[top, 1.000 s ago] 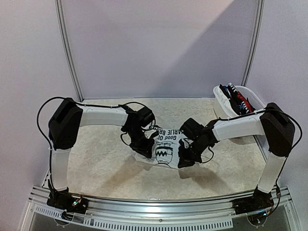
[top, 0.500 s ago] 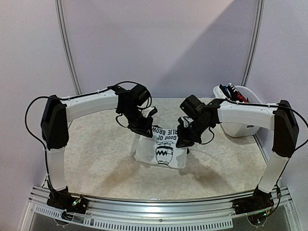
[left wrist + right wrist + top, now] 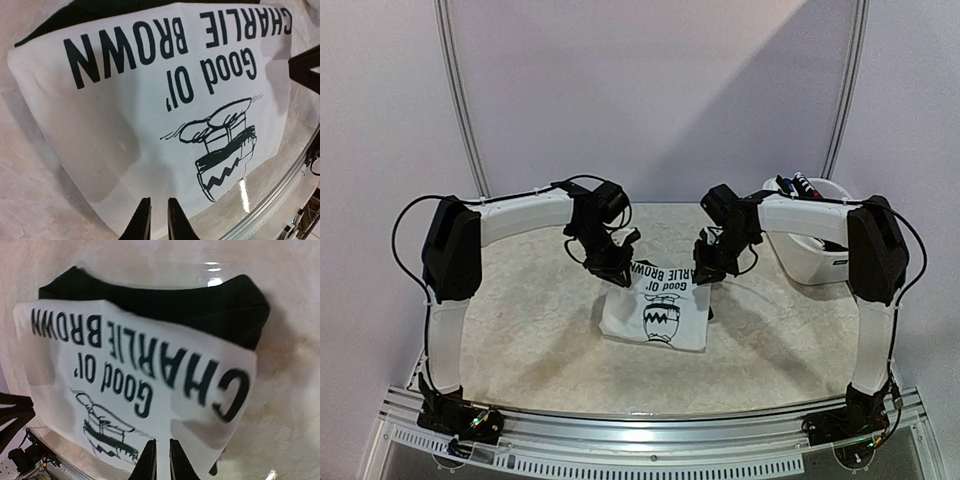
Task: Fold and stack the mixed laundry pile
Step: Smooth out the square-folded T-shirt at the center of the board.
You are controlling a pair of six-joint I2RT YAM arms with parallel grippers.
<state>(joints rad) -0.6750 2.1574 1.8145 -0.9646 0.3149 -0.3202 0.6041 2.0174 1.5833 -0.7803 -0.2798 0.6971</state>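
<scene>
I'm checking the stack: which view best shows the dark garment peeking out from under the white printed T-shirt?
Right wrist: the dark fabric garment shows as a broad band beyond the edge of the white printed T-shirt. Left wrist catches only a thin sliver at the top; top external hardly shows it.

One white T-shirt (image 3: 655,315), one dark piece (image 3: 200,305) beneath it, and one white tub (image 3: 820,262) at the surface's (image 3: 520,330) far right corner; two pincers, the left pincer (image 3: 158,220) and the right pincer (image 3: 161,457).

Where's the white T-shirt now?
Top view: the white T-shirt lies folded in the middle of the table, over a dark garment, left of the white tub.
</scene>
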